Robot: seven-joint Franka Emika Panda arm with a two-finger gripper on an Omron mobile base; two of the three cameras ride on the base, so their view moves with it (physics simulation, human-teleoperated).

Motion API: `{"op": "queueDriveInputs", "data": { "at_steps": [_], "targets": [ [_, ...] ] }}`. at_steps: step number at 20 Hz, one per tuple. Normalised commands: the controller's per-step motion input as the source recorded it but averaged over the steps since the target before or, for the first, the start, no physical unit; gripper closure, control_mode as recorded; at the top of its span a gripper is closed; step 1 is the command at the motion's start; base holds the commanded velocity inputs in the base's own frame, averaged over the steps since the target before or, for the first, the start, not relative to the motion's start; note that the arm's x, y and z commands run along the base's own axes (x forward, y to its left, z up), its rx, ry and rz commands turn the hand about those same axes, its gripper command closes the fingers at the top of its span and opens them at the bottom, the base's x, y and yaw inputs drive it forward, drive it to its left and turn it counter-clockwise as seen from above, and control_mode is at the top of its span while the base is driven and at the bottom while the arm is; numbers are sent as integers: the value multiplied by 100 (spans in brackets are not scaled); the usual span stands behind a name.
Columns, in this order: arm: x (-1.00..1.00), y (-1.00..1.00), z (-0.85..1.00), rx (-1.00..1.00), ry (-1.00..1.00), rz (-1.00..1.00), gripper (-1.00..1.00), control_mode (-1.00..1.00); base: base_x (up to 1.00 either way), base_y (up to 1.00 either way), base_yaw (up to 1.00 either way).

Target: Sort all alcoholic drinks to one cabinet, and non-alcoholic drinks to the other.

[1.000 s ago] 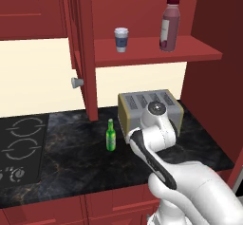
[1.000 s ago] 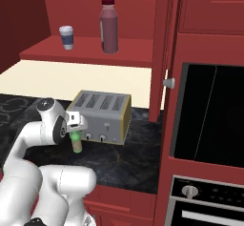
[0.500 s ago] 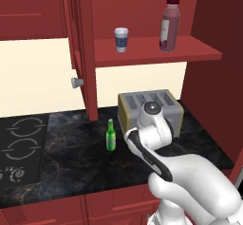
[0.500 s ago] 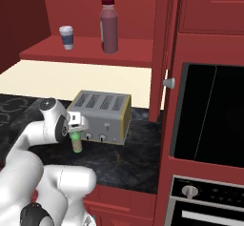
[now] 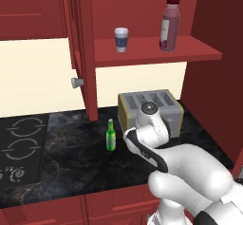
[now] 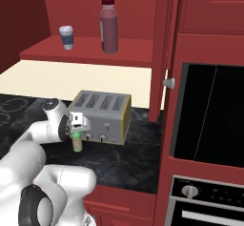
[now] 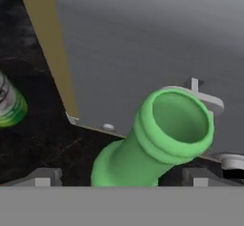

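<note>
Two alcoholic drinks stand on the black counter. A bright green bottle [image 5: 110,136] [image 7: 9,107] is left of the toaster. A paler olive bottle [image 6: 76,143] stands against the toaster's front, and its green neck [image 7: 171,127] rises between the two fingertips of my gripper [image 6: 76,124] [image 7: 121,177]. The jaws are open and do not touch the neck. The non-alcoholic drinks are on the open cabinet's shelf: a white cup with a dark sleeve [image 5: 121,39] [image 6: 66,37] and a dark red juice bottle [image 5: 169,19] [image 6: 109,26].
A silver toaster [image 5: 156,106] [image 6: 102,118] [image 7: 157,39] sits right behind the gripper. The open cabinet door [image 5: 81,53] with its knob hangs over the counter. A stove top [image 5: 19,145] lies at the left, a wall oven [image 6: 209,110] at the right.
The arm's elbow has swung in and the hand has shifted slightly over the olive bottle. The jaws stay open and neither bottle has moved.
</note>
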Motion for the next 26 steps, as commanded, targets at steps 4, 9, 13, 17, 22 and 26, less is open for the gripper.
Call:
{"op": "queueDriveInputs", "data": {
  "at_steps": [4, 9, 13, 17, 22, 26],
  "targets": [
    [26, -11, -26, 1, 0, -4, -100, -100, 0, 0, 0],
    [34, -6, -29, 6, 0, -5, -100, -100, 0, 0, 0],
    [24, -5, -28, 8, 0, -4, -100, -100, 0, 0, 0],
    [10, -7, -25, 8, 0, -4, 100, -100, 0, 0, 0],
    [3, -10, -20, 6, 0, -4, 100, -100, 0, 0, 0],
    [0, -14, -10, 0, 1, 0, 100, -100, 0, 0, 0]
  ]
}}
